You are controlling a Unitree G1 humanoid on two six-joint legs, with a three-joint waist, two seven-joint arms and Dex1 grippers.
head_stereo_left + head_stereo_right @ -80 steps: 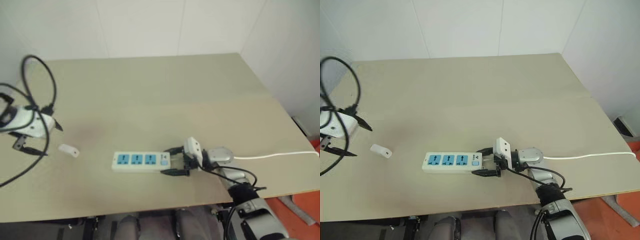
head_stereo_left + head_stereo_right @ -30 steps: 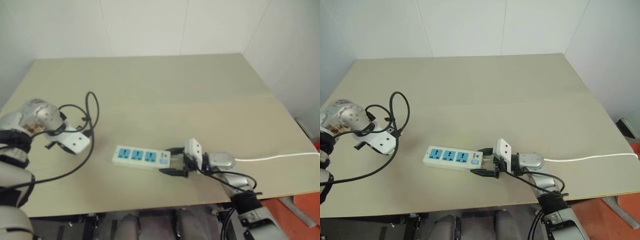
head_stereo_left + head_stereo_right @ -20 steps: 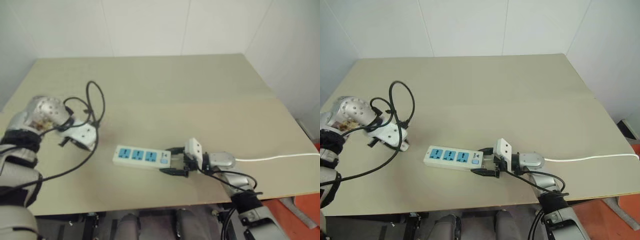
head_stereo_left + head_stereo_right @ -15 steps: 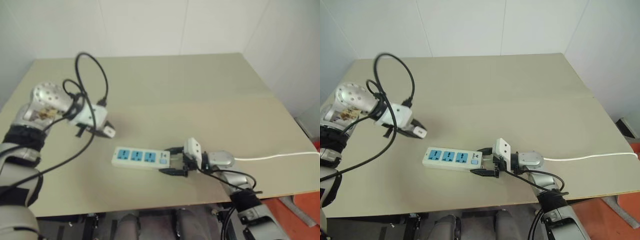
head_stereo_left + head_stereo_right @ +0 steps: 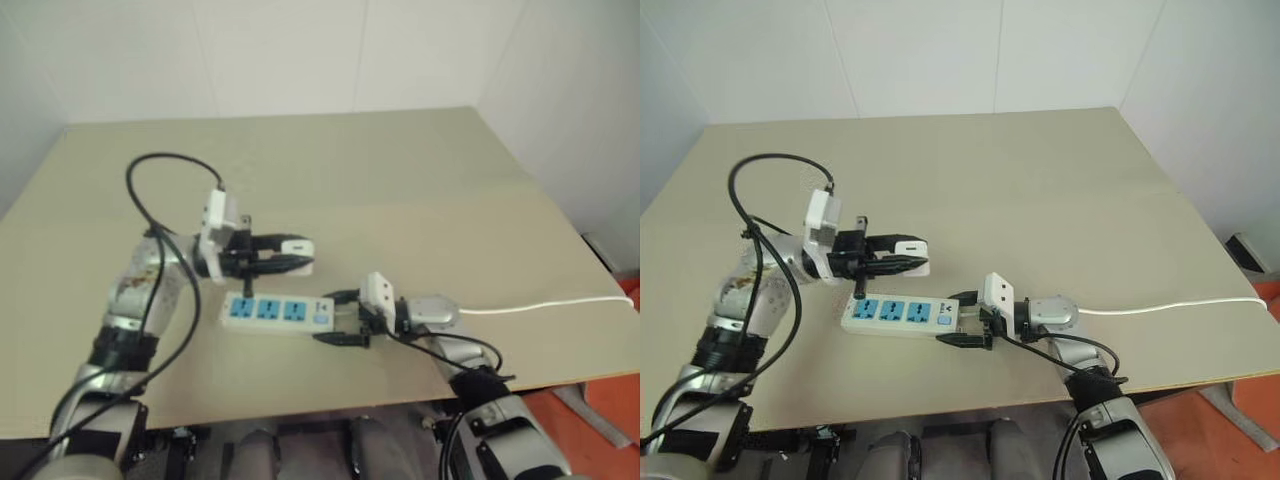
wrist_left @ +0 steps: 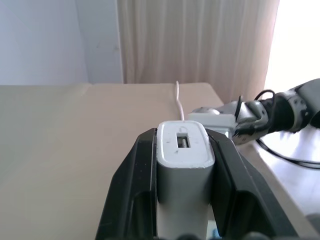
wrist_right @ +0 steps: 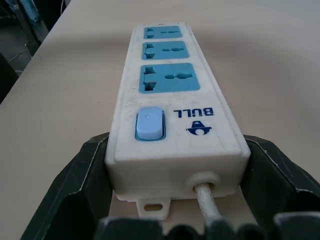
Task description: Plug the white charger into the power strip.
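- Left wrist view: the left gripper [image 6: 184,200] is clamping the white charger [image 6: 183,150] between its two black fingers, holding it in the air above the table [image 5: 1040,180].
- The right gripper [image 7: 175,200] is gripping the cord end of the power strip [image 7: 172,110], which is lying flat just below the charger.
- A thin white cord [image 5: 1160,308] is running off the table's right edge.
- The tan table is sitting against plain white walls [image 5: 940,50], with a pale curtain [image 6: 200,40] hanging beyond it.

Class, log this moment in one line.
left hand: holds white charger above power strip | right hand: grips strip's cord end | unplugged
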